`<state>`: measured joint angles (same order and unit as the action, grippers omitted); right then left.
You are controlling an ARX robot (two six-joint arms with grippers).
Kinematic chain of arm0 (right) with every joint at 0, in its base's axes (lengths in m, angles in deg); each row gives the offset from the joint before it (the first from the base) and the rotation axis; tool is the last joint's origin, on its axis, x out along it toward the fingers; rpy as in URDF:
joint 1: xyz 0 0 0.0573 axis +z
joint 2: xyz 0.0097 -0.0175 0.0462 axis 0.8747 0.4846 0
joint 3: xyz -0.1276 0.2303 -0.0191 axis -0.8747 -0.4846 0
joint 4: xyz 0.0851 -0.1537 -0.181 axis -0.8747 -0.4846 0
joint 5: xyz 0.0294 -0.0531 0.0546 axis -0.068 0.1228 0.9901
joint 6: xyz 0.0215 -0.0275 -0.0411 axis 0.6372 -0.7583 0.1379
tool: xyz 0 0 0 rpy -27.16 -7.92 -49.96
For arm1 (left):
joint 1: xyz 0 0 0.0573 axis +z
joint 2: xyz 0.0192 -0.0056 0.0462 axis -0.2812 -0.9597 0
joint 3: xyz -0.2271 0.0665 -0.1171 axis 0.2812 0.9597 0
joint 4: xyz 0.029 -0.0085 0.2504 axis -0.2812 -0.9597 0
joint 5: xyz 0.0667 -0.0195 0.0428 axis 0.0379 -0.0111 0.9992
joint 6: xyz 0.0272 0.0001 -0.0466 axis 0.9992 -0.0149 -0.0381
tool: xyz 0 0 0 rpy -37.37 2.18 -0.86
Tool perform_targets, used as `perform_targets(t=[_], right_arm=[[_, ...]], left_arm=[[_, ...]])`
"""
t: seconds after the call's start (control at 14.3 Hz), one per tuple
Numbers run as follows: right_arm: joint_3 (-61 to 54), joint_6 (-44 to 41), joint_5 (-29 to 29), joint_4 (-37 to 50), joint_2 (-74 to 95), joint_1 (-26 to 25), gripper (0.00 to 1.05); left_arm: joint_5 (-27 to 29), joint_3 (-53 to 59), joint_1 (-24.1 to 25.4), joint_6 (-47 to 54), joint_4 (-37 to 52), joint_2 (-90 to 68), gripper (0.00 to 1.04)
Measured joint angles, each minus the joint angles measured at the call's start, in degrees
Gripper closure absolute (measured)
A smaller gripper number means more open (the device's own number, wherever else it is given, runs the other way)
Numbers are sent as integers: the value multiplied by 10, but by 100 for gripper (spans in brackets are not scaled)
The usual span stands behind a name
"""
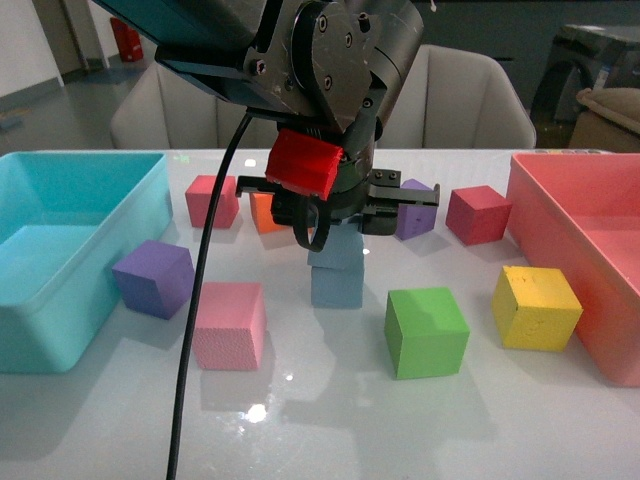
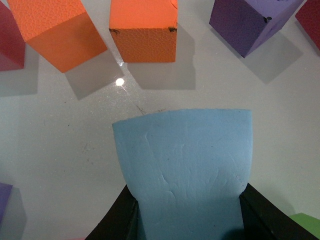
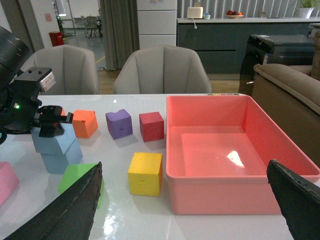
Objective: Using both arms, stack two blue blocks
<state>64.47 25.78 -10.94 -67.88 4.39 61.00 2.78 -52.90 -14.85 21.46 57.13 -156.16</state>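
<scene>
The left claw (image 2: 187,215) squeezes the top blue block (image 1: 338,252), which sits a bit crooked right on the bottom blue block (image 1: 337,288). The right claw (image 3: 182,200) gapes wide, far from the bottom blue block.

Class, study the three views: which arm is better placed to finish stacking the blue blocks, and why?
Left. The left fingers grip the upper blue block, already atop the lower blue block. The right fingers stand open and empty beside the pink bin, apart from the stack.
</scene>
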Motion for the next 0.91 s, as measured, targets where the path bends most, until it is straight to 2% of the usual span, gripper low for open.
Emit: perform_targets(t=[0.07,0.14,0.28,0.63,0.91], right_arm=[[0,0,0,0,0,0,6],[0,0,0,0,0,0,6],[0,0,0,0,0,0,6],[0,0,0,0,0,0,6],[0,0,0,0,0,0,6]], left_arm=[[0,0,0,0,1,0,62],[0,-2,0,-1,0,-1,50],[-1,-10,0,-3,7,-4,7],[-25,51,6,-7,79,68,7],[-66,187,16,-11,177,209,7]])
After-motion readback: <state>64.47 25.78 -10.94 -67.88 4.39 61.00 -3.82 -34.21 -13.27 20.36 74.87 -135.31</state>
